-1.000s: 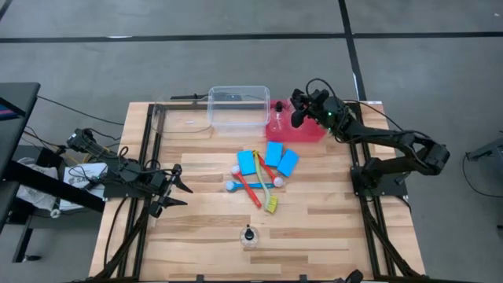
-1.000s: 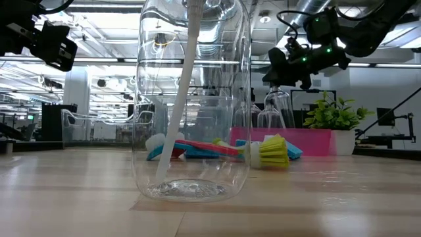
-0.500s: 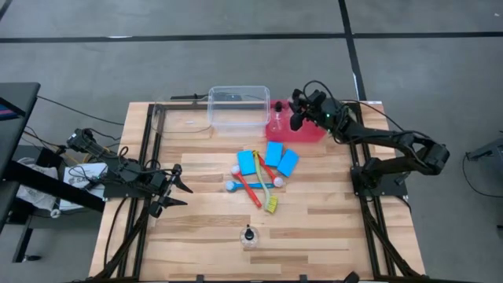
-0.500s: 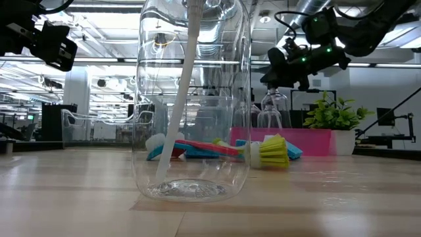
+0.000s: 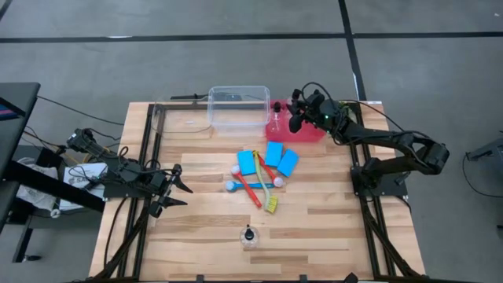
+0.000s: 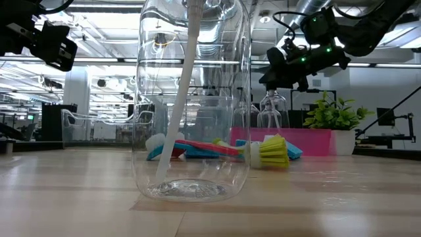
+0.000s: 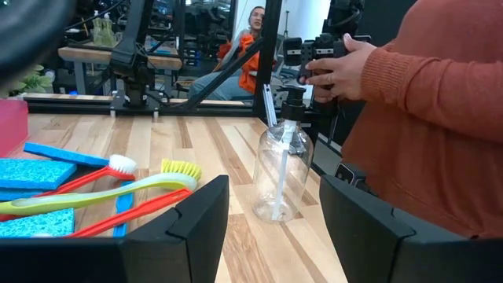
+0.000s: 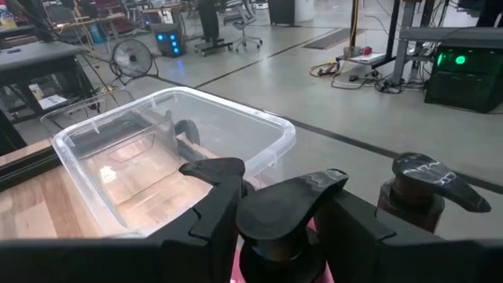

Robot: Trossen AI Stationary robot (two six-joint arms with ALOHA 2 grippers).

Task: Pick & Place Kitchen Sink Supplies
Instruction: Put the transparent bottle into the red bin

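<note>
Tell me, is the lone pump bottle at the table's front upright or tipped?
Upright: the pump bottle stands on its base, black pump top upward.

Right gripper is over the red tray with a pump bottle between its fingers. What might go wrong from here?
1. The right gripper straddles a pump bottle right beside a second bottle in the red tray; moving sideways may knock that neighbour over.
2. The clear tub stands just next to the tray, so a swing toward it risks clipping its rim.
3. A person stands beyond the lone bottle at the near edge, so the left gripper should keep clear.
</note>
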